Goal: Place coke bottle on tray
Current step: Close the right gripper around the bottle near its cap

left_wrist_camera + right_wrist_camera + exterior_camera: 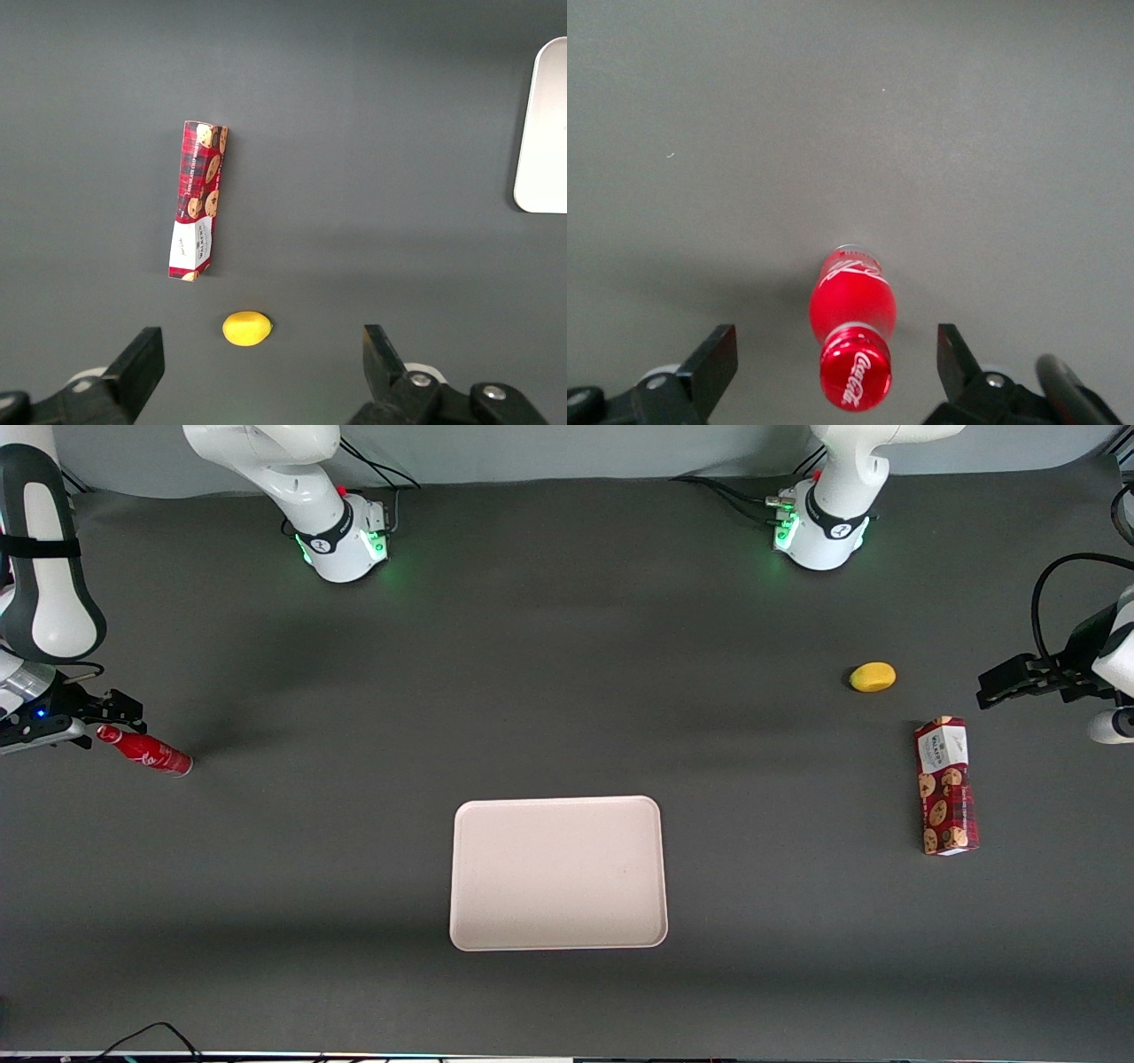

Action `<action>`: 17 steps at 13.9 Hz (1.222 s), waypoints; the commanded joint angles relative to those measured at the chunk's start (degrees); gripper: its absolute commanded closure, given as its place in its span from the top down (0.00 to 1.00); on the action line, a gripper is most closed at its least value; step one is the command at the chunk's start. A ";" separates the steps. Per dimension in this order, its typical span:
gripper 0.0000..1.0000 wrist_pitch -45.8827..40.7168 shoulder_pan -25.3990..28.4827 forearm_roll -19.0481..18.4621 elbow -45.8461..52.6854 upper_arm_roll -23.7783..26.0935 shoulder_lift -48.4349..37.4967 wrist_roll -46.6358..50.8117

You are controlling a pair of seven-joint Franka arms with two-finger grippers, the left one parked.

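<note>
The coke bottle (pixel 146 751) is small, all red, with white script, and stands on the dark table at the working arm's end. In the right wrist view I look down on the coke bottle's red cap (pixel 856 367), so it is upright. My right gripper (pixel 113 713) is open just above it; in the wrist view the gripper (pixel 837 354) has one black finger (pixel 716 354) on each side of the cap, well apart from it. The pale pinkish-white tray (pixel 558 872) lies bare near the table's middle, nearer the front camera than the bottle. One end of the tray shows in the left wrist view (pixel 545 133).
A red cookie box (pixel 946 784) lies toward the parked arm's end, also in the left wrist view (pixel 197 199). A yellow lemon (pixel 873 677) sits farther from the front camera than the box, and shows in the left wrist view too (pixel 246 328).
</note>
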 commanded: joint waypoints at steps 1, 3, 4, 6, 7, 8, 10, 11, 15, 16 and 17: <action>0.98 -2.64 -0.29 1.87 0.91 -0.36 1.06 -3.64; 0.90 -2.65 -0.38 1.87 0.91 -0.37 1.06 -4.35; 0.80 -2.65 -0.38 1.87 1.00 -0.36 1.06 -5.05; 0.78 -2.65 -0.29 1.95 1.61 -0.45 1.15 -6.63; 0.76 -2.73 -0.29 1.95 1.70 -0.45 1.06 -6.81; 0.71 -2.73 -0.29 1.95 1.70 -0.45 1.15 -6.90; 0.64 -2.73 -0.29 1.95 2.05 -0.45 1.15 -7.60; 0.63 -2.73 -0.29 2.04 2.14 -0.45 1.15 -8.39; 0.01 -2.91 -0.73 2.04 2.14 -0.45 1.06 -9.53; 0.00 -3.00 -0.73 2.04 2.23 -0.45 1.15 -9.71; 0.00 -3.00 -0.73 2.04 2.23 -0.45 1.06 -9.71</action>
